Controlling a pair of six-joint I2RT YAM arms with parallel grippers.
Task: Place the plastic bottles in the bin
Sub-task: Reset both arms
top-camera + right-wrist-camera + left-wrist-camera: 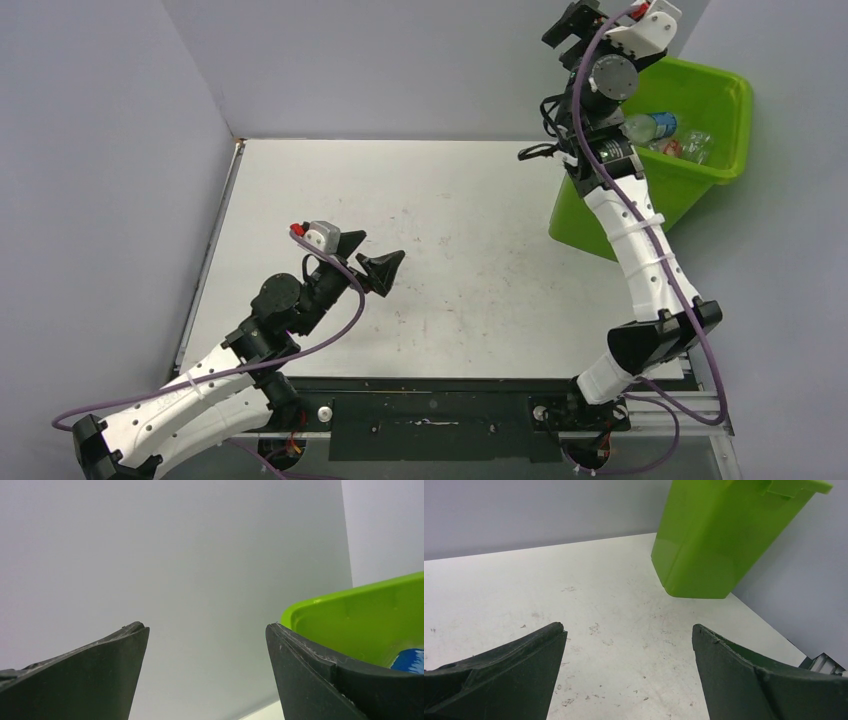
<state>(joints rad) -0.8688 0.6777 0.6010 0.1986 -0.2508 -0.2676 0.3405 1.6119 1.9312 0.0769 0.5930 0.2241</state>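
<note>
While the right gripper (206,626) hangs high by the left rim of the lime-green bin (738,100), its jaws stand wide, empty | plastic bottles (665,135) lie inside bin, below-right of it | left gripper (627,626) agape, empty, well left of bin | right arm nearer.

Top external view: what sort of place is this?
Probably a robotics lab test cell: plain grey walls around a scuffed white tabletop, two robot arms bolted at its near edge, a tall lime-green plastic bin.
</note>
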